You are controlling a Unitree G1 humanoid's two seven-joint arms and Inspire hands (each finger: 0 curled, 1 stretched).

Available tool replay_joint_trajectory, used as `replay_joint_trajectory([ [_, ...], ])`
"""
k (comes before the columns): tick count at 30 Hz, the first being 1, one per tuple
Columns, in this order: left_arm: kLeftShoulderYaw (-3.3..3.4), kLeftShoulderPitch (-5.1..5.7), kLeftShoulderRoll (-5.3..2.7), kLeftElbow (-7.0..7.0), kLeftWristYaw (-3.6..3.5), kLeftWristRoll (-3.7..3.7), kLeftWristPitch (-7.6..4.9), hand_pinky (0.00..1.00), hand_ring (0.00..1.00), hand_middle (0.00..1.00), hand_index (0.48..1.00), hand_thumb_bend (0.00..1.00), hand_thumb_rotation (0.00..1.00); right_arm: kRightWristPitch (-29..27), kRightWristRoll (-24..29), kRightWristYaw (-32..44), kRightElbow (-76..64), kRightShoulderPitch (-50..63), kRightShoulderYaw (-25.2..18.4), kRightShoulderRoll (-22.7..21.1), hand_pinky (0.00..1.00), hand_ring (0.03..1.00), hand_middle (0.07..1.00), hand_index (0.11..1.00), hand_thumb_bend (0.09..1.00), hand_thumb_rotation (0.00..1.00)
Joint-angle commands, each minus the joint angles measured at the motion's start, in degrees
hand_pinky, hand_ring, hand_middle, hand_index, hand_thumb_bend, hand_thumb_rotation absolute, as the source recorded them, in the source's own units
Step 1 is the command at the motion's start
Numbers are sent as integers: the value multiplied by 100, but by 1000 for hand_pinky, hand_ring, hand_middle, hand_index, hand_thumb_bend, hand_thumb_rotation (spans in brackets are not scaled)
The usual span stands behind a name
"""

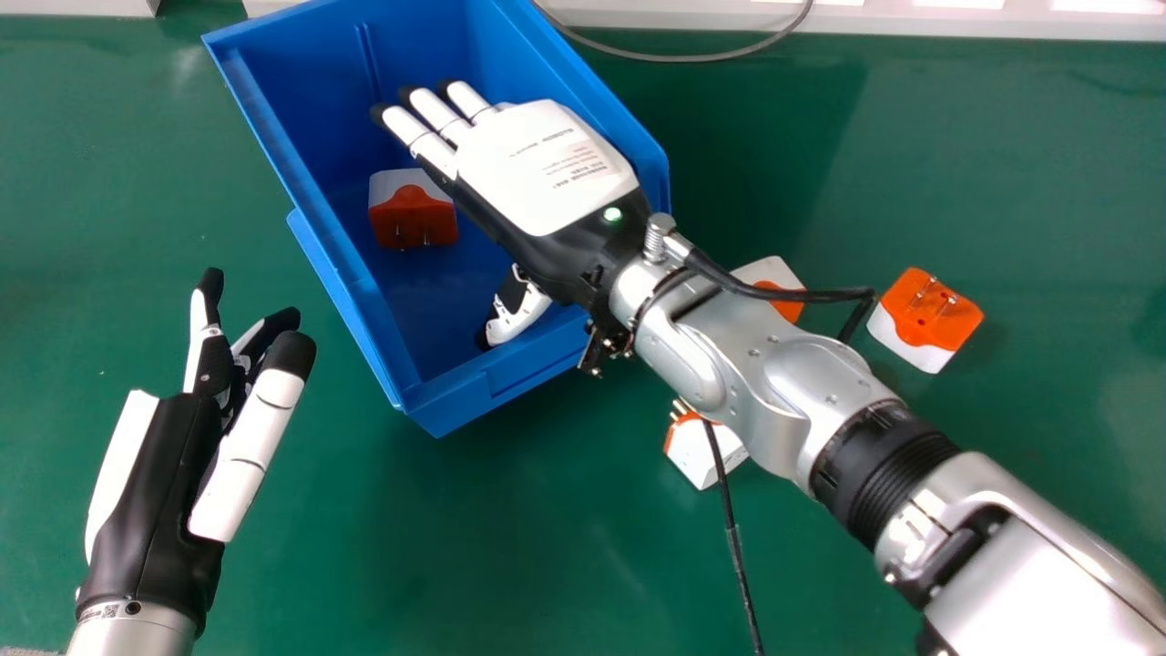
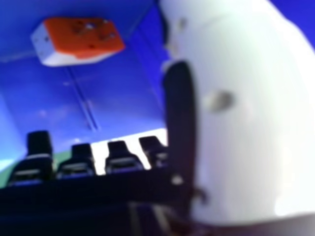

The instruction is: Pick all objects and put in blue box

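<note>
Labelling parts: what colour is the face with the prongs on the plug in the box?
Orange; the plug shows best in the head view.

One adapter [image 1: 413,214] in the box [image 1: 510,378], three others [image 1: 922,321] to its right

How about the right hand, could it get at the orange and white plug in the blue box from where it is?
Probably yes: the right hand is over the blue box, fingers open, and I see nothing between it and the orange and white plug.
</note>
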Motion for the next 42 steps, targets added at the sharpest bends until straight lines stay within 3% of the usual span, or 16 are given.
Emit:
replay_joint_trajectory([
  [1,0,9,18,-70,48,28,-146,843,894,917,902,744,934,-62,37,112,-621,169,-106,-295,892,1000,1000,986,789,98],
  [4,4,9,11,-82,42,29,-141,842,894,917,902,744,933,-112,21,359,-1338,428,-158,-670,891,1000,1000,987,501,16],
  [6,3,-21,11,-37,37,20,-156,842,894,917,902,744,933,-194,-27,531,-2015,690,-243,-1076,891,1000,1000,987,484,12],
  [8,3,-40,7,-13,30,1,-162,843,895,917,903,743,934,-269,-74,743,-2691,975,-361,-1488,867,996,1000,967,375,4],
  [11,17,-73,14,17,20,-20,-159,844,896,918,903,742,934,-315,-18,1097,-3473,1335,-574,-1895,858,996,1000,966,346,0],
  [13,30,-99,18,36,10,-44,-152,845,896,918,903,742,934,-314,68,1447,-4209,1712,-828,-2242,865,998,1000,976,466,17],
  [15,38,-119,20,73,3,-57,-167,845,896,918,903,734,935,-261,136,1756,-4831,2063,-1083,-2468,873,1000,1000,983,587,111],
  [17,46,-135,25,125,-3,-67,-191,845,897,918,902,730,935,-239,259,2047,-5359,2411,-1354,-2670,872,999,1000,983,652,164],
  [22,56,-157,37,139,-12,-102,-190,843,897,918,901,729,933,-289,516,2521,-6188,3199,-1981,-3128,856,988,1000,979,628,122],
  [29,62,-202,63,212,-5,-87,-212,842,896,918,899,732,930,-360,472,2744,-6752,4482,-2710,-3551,819,968,1000,961,674,182],
  [34,62,-206,78,212,-1,-65,-212,838,894,916,897,728,928,-427,513,2685,-6586,5024,-2764,-3414,798,938,974,929,753,158],
  [42,61,-246,87,302,15,-41,-257,835,892,915,895,723,924,-733,218,2839,-6000,4979,-2497,-3515,779,926,969,953,741,133],
])
